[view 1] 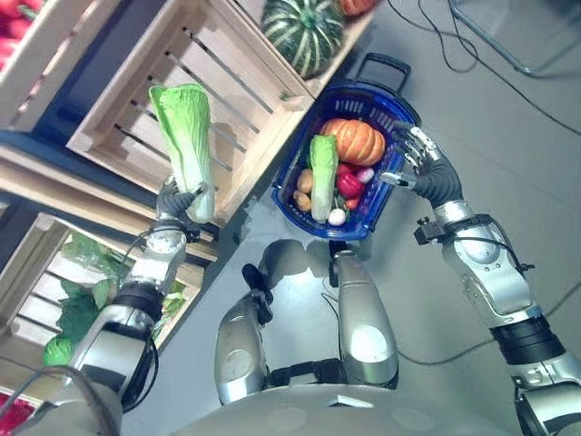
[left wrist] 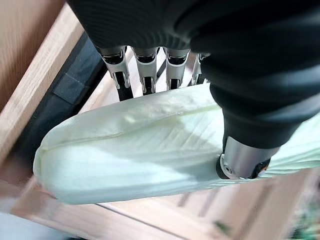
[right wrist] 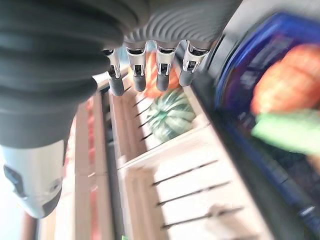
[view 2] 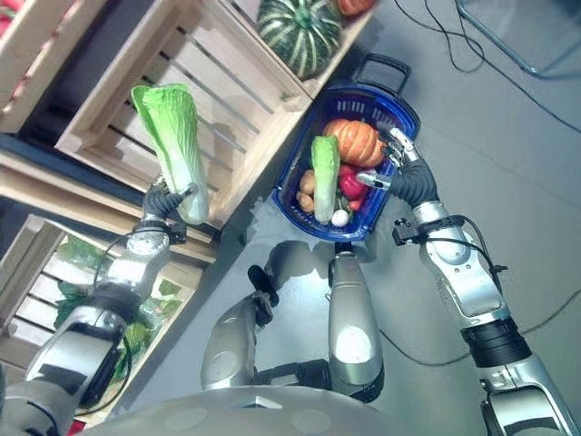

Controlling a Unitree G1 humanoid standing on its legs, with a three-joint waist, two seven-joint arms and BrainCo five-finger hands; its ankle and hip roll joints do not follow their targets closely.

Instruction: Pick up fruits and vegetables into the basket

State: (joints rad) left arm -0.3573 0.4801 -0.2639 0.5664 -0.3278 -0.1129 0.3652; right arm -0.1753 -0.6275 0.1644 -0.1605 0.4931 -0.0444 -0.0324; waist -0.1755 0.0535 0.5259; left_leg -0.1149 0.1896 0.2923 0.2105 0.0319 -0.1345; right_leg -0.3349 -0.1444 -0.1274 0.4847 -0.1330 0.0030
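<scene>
My left hand is shut on a napa cabbage, holding it upright by its pale stem end in front of a wooden crate. In the left wrist view the fingers and thumb wrap the cabbage. A blue basket sits on the floor with an orange pumpkin, a second napa cabbage, a red pepper and small vegetables inside. My right hand hovers open at the basket's right rim, holding nothing.
A green striped squash lies in the far crate next to the basket. A lower crate at the left holds leafy greens. Red produce fills the top-left crate. Grey floor stretches to the right.
</scene>
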